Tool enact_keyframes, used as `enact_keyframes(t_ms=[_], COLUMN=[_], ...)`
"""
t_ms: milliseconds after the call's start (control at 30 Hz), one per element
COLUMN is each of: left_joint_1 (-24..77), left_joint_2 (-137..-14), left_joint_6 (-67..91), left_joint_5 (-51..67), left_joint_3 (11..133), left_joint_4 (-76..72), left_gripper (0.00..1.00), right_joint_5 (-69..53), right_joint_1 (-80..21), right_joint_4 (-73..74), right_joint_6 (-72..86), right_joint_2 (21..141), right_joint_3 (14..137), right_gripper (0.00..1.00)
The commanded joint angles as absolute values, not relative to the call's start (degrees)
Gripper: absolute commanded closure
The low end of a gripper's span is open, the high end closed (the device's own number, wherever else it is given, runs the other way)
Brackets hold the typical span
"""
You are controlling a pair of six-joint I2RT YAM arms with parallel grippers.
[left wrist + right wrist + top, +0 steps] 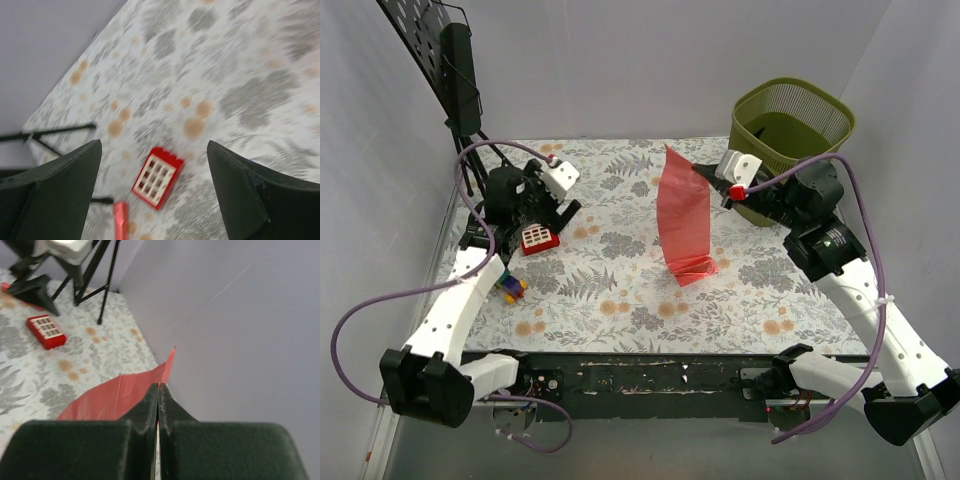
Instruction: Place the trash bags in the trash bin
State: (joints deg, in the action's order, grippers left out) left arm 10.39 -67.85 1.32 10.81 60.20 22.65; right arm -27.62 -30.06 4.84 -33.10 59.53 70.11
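Observation:
The trash bag is a long translucent red sheet hanging over the middle of the table, its lower end crumpled on the cloth. My right gripper is shut on its upper edge; the right wrist view shows the red plastic pinched between the closed fingertips. The olive mesh trash bin stands at the back right, just behind that gripper. My left gripper is at the left, jaws wide open with nothing between them, hovering over a small red toy.
The red toy with white buttons lies on the floral cloth beside a short red stick. Coloured blocks sit by the left arm. A black stand rises at the back left, its legs on the table.

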Motion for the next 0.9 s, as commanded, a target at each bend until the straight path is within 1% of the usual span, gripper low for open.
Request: enact_keyframes(t_ms=[0, 67, 133, 233, 367, 500, 567, 700, 867], left_joint_1=[19.6, 25.6, 30.4, 35.1, 35.5, 35.6, 36.0, 36.7, 36.6], left_joint_2=[-66.0, -67.1, -67.4, -67.0, -73.7, -78.3, -81.5, -91.8, -99.6], left_joint_6=[9.6, 13.1, 14.1, 15.8, 16.5, 15.4, 17.2, 20.1, 18.4], left_joint_5=[26.4, 24.2, 25.3, 23.5, 23.3, 31.0, 32.3, 30.2, 30.4], left_joint_3=[61.9, 61.6, 59.9, 54.9, 54.9, 53.2, 52.7, 58.1, 62.4], left_joint_4=[27.1, 25.4, 22.0, 10.1, 2.5, -7.4, -13.1, -19.1, -25.8], left_gripper=[0.15, 0.16, 0.15, 0.12, 0.12, 0.11, 0.1, 0.11, 0.09], right_joint_5=[-22.2, -22.5, -21.7, -20.8, -20.4, -19.6, -19.1, -18.5, -17.4], right_joint_1=[-29.9, -29.8, -29.9, -29.9, -29.9, -29.8, -29.9, -29.9, -29.9], right_joint_4=[-6.3, -6.2, -6.7, -8.8, -7.7, -6.2, -5.6, -2.3, 2.6], right_joint_6=[-36.4, -38.6, -40.1, -39.5, -36.7, -36.7, -36.2, -35.0, -35.3], right_joint_2=[59.8, 61.3, 62.6, 64.3, 67.3, 69.6, 70.8, 73.6, 75.7], right_joint_3=[75.8, 78.3, 79.7, 81.7, 88.0, 92.0, 94.1, 100.4, 106.2], right_gripper=[0.99, 0.99, 0.99, 0.99, 0.99, 0.99, 0.99, 0.99, 0.99])
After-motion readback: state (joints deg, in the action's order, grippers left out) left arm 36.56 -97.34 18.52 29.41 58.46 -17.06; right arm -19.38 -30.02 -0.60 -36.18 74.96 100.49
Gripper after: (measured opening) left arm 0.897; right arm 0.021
